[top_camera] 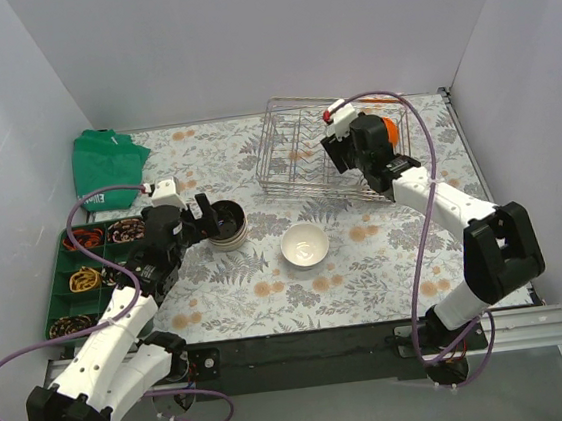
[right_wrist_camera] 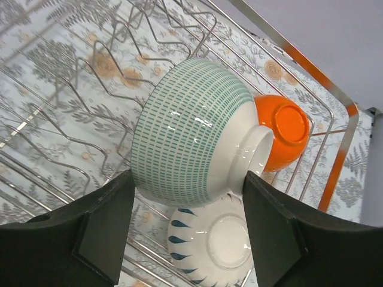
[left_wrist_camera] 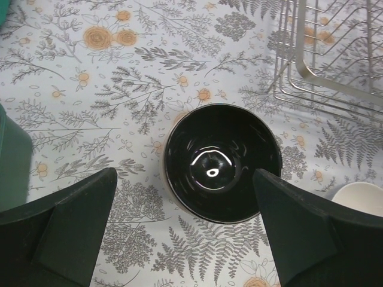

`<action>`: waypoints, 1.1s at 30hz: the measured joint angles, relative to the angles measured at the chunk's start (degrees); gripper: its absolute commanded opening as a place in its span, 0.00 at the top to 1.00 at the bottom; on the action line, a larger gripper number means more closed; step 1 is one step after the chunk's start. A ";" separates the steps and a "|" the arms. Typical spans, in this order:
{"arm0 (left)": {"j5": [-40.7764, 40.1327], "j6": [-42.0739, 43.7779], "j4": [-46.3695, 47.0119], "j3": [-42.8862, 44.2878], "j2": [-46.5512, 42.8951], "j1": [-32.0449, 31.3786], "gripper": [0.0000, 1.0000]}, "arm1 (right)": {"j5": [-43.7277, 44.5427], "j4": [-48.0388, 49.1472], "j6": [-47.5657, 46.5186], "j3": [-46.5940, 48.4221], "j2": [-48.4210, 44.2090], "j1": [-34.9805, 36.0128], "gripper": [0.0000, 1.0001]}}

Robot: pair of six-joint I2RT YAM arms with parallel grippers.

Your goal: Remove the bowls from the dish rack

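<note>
A bowl that is glossy black inside [top_camera: 227, 221] stands on the table by my open, empty left gripper [top_camera: 204, 211]; in the left wrist view the bowl [left_wrist_camera: 221, 161] lies just ahead of the fingers, whose tips flank its near rim. A white bowl [top_camera: 305, 245] sits on the table to its right. My right gripper [right_wrist_camera: 188, 179] is above the dish rack [top_camera: 295, 149], its jaws pressed on a tilted white bowl with teal dashes [right_wrist_camera: 191, 131]. An orange bowl [right_wrist_camera: 281, 131] and a white bowl with blue drops [right_wrist_camera: 209, 245] lie upside down in the rack behind and below it.
A green compartment tray [top_camera: 77, 277] with small items sits at the left edge. A green cloth [top_camera: 105, 159] lies at the back left. The rack's corner [left_wrist_camera: 323, 60] shows at the top right of the left wrist view. White walls enclose the table.
</note>
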 measured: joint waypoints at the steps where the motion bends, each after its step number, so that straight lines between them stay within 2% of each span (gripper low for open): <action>1: 0.74 0.00 0.37 0.00 -0.07 0.00 0.02 | -0.76 -0.17 2.16 0.00 -0.87 -0.15 0.72; 9: 7.56 -0.52 2.21 0.26 0.20 0.00 0.02 | -7.32 -0.17 16.26 -1.07 -6.78 -0.94 0.71; 16: 13.92 -3.13 3.43 2.99 3.04 -0.04 0.02 | -17.38 1.53 27.06 -6.49 -14.36 -0.94 0.71; 24: 21.46 -9.07 8.87 4.74 7.10 -2.14 0.02 | -32.83 10.97 39.76 -15.47 -20.20 -0.94 0.71; 28: 23.12 -11.67 12.59 5.11 9.75 -5.01 0.02 | -39.41 16.20 45.59 -19.06 -21.49 -0.94 0.71; 33: 23.67 -15.19 19.06 5.16 13.16 -8.02 0.02 | -46.51 27.30 54.42 -23.76 -22.73 -0.94 0.70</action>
